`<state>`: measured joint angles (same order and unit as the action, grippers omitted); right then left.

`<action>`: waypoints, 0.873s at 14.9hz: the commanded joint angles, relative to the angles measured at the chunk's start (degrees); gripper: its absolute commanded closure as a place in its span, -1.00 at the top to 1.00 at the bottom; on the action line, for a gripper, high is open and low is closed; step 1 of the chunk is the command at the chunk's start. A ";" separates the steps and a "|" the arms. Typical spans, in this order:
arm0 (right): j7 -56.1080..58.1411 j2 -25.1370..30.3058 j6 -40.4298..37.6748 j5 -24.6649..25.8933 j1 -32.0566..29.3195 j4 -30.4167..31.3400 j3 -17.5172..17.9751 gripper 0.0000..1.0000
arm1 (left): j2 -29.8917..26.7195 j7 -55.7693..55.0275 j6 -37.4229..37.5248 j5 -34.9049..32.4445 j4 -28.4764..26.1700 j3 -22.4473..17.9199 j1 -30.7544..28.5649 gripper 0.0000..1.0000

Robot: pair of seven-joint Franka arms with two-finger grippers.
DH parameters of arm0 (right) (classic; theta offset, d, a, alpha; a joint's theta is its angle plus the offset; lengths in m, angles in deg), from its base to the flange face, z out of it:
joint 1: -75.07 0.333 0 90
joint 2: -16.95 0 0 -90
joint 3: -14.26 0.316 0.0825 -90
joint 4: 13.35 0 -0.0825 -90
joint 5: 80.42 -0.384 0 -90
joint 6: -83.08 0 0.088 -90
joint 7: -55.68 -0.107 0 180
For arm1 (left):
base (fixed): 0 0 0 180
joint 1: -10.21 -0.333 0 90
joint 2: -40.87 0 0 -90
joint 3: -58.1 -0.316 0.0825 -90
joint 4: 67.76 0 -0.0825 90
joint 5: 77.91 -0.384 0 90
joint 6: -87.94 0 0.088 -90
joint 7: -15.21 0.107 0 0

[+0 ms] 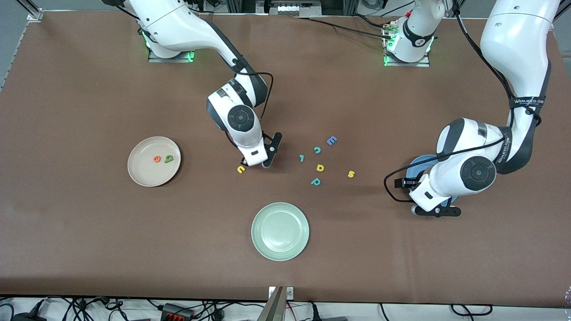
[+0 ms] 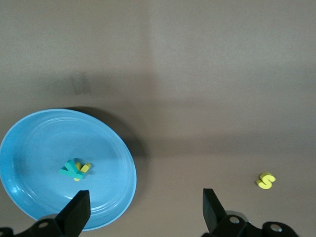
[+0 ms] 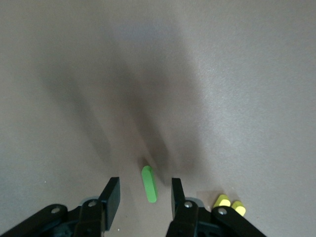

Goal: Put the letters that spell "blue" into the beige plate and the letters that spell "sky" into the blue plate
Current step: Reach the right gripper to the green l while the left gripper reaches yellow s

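Note:
In the right wrist view the green bar l [image 3: 149, 184] lies flat on the table between the fingers of my right gripper [image 3: 144, 190]. The jaws are open, with a gap on each side of the bar. The yellow u [image 1: 241, 169] lies just beside this gripper [image 1: 256, 164]. The orange e [image 1: 156, 158] and green b [image 1: 168, 158] rest in the beige plate [image 1: 142, 171]. The teal y [image 2: 71, 169] and yellow k [image 2: 83, 170] lie in the blue plate [image 2: 39, 143]. My left gripper [image 2: 145, 200] hangs open and empty by that plate's rim. The yellow s [image 1: 351, 174] lies on the table.
A pale green plate [image 1: 280, 231] sits nearer the front camera. Loose letters lie mid-table: a blue E [image 1: 331, 141], a teal c [image 1: 317, 150], a small teal piece [image 1: 302, 158], a yellow round letter [image 1: 320, 167] and a teal p [image 1: 315, 181]. The left arm covers much of the blue plate [image 1: 421, 161].

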<state>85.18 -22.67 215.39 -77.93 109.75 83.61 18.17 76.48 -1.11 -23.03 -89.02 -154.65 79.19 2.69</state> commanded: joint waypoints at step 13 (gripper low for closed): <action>0.83 -1.52 0.67 1.11 1.01 -0.63 -0.49 -0.55 | 0.15 -6.00 -0.90 4.35 -1.18 0.62 10.40 1.00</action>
<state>85.25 -23.79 215.74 -77.22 110.24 83.57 18.05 75.36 -7.16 -22.21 -84.71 -155.07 80.09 11.89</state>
